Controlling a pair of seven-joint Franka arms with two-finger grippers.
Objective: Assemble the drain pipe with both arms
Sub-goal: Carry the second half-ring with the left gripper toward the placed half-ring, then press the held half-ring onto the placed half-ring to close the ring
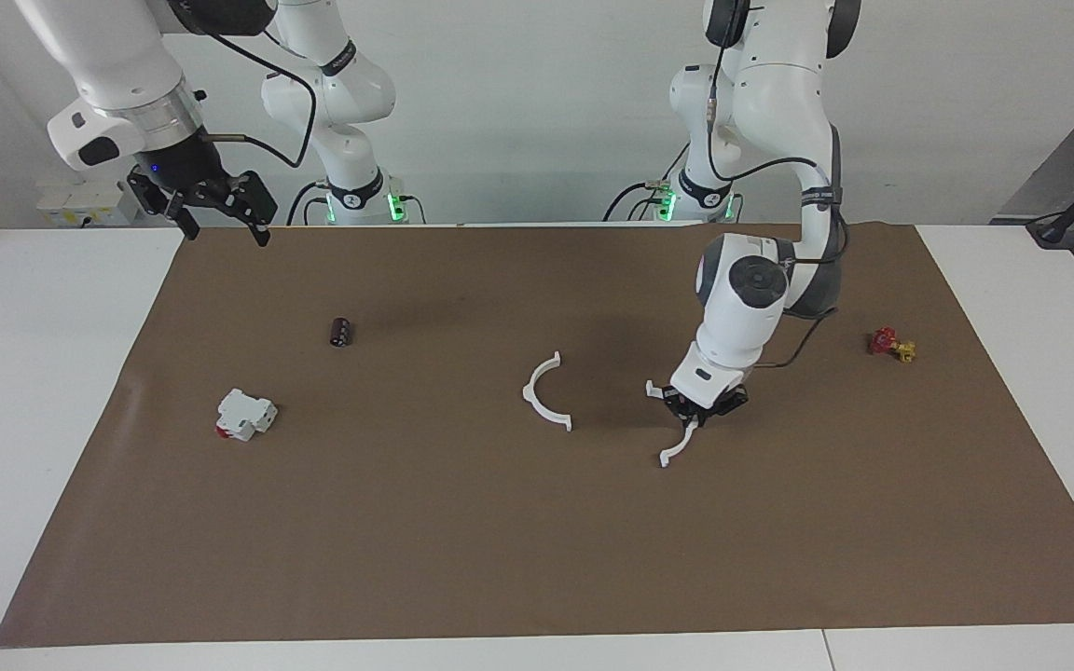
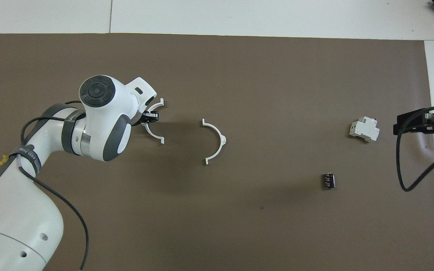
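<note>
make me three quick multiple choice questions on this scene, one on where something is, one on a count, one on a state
1. Where does the black cylinder lie?
A. nearer to the robots than the white box
B. on the white box
C. inside the free half-ring

2. How many white half-rings are in view?
A. one
B. two
C. four

3. What is the left hand doing?
A. hanging open and empty
B. shut on a half-ring
C. shut on the red valve

Answers:
1. A, it sits higher in the facing view than the box.
2. B, the free half-ring lies on the mat, the held half-ring is in the left hand.
3. B, its fingertips pinch the held half-ring mid-arc.
</note>
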